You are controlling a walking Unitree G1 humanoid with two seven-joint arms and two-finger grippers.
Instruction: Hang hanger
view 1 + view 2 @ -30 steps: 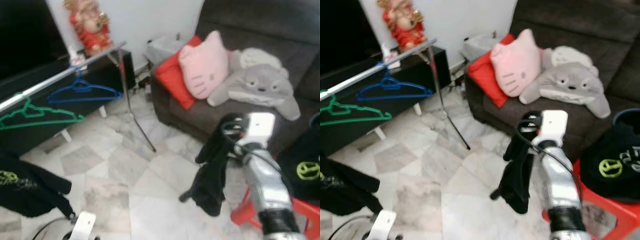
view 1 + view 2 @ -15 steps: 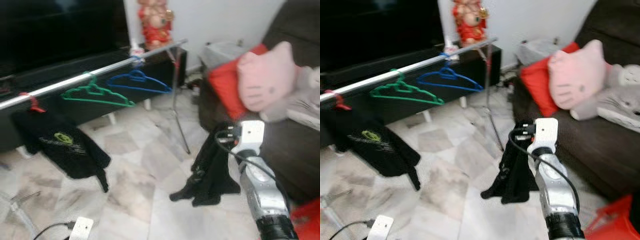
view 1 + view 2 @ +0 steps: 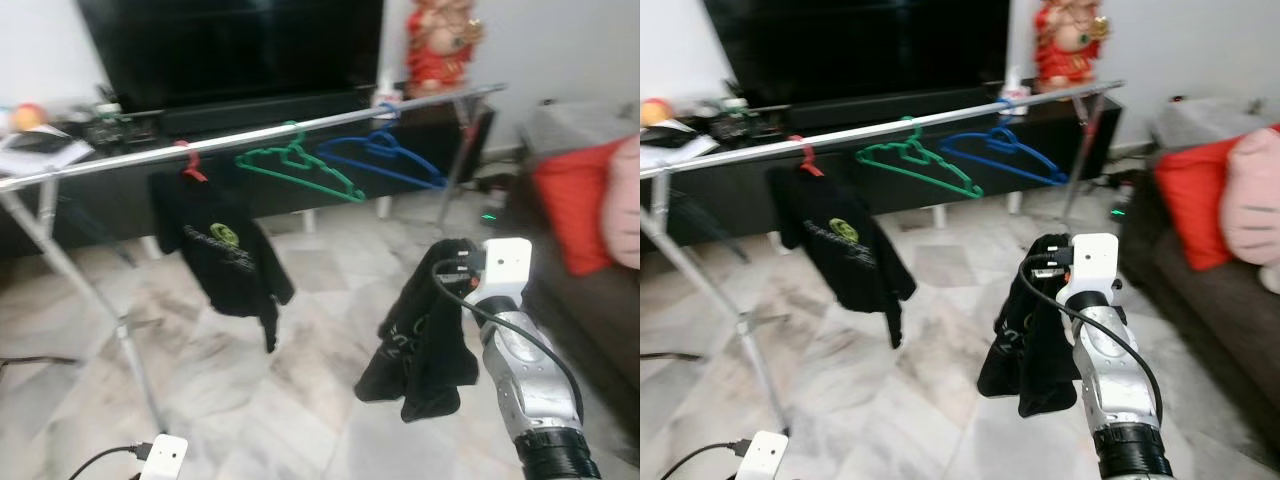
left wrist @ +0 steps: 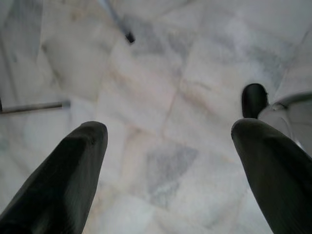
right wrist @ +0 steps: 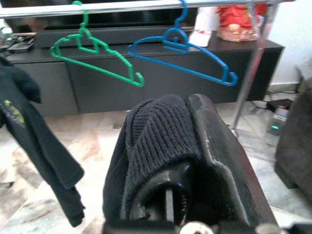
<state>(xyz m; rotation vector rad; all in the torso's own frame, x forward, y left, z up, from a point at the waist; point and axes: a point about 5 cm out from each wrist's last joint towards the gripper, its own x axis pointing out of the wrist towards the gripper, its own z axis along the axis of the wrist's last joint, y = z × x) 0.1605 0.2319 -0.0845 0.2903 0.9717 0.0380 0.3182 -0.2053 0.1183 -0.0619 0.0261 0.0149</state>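
One right pincer (image 3: 452, 268) raised mid-air, clamped on a black garment (image 3: 420, 345) (left pincer (image 4: 165, 141) spread wide above floor).

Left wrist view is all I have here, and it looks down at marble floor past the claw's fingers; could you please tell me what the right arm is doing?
Observer: The right claw is shut on a black garment, held up in front of the robot.
Operator: Thank you. Is the clothes rail ahead of it?
Observer: Yes, a silver rail runs across just beyond the garment.
Operator: Is anything hanging on it?
Observer: A black shirt on a red hanger, then a bare green hanger and a bare blue hanger.
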